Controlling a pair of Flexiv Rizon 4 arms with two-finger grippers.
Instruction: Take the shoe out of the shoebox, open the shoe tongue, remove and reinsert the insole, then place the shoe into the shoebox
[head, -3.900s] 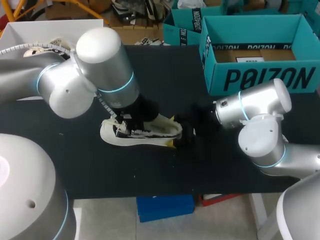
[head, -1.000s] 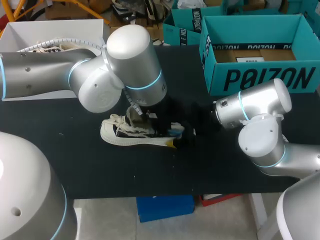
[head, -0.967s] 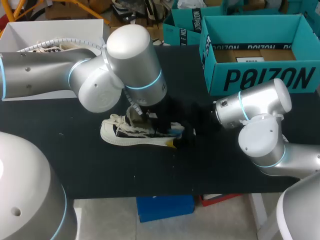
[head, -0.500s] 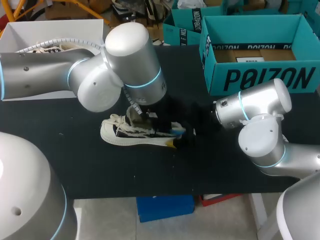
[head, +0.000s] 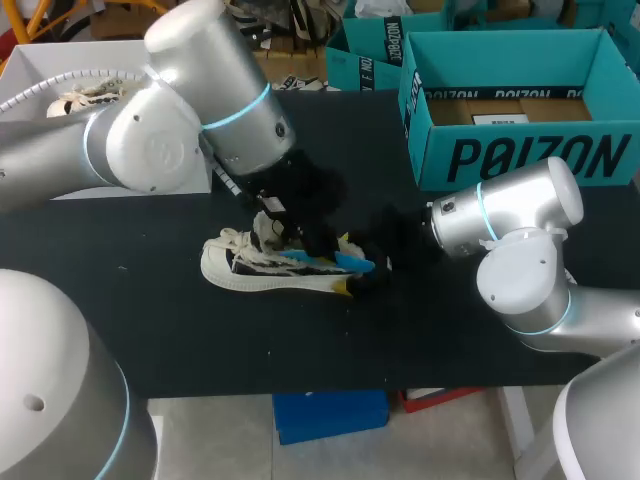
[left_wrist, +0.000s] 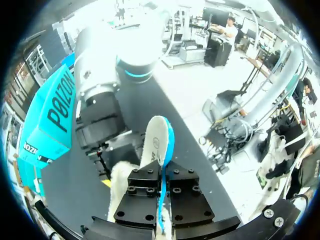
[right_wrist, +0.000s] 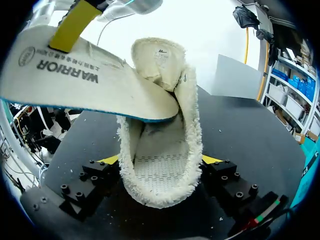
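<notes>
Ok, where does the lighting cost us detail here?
Head view: right hand and black table merge, dark on dark, by the shoe. Right wrist view: blown-out white behind the insole. Left wrist view: bright glare beside the insole.

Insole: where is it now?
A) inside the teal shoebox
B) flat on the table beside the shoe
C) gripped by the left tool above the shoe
C: the left wrist view shows the left tool shut on the edge of the insole, with the shoe under it.
</notes>
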